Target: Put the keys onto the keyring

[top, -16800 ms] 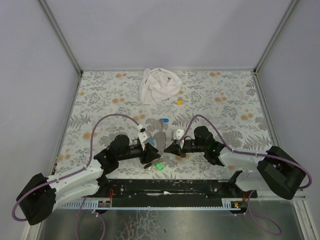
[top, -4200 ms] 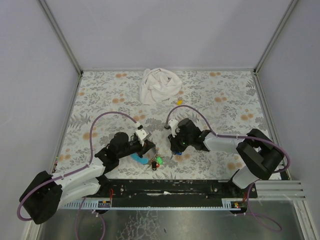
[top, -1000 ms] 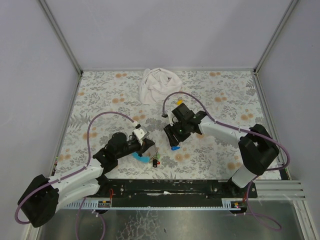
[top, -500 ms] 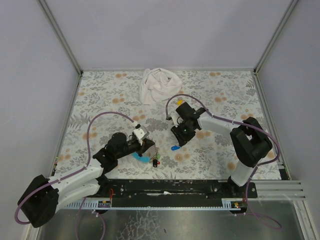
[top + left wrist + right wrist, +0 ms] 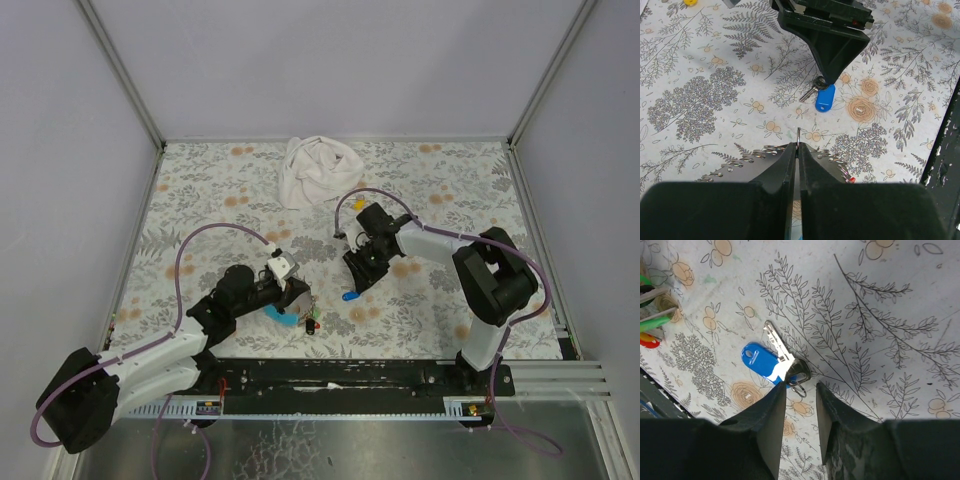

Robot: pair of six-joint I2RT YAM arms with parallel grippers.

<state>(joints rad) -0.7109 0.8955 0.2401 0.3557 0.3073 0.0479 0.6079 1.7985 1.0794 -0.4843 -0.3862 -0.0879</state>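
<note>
My left gripper is shut on the thin metal keyring, which sticks up edge-on between its tips. The strap's blue side curls under the gripper. Green keys with a red bit lie beside it, and they also show in the right wrist view. A blue-capped key lies flat on the table just past the ring. My right gripper hovers over its head end, open by a narrow gap, its left fingertip at the key's head.
A crumpled white cloth lies at the back of the floral table. A small yellow object sits in front of it, behind my right arm. The black base rail runs along the near edge.
My right arm's forearm has swung in toward the centre and its gripper has come down over the blue key. The key and my left gripper have also moved.
</note>
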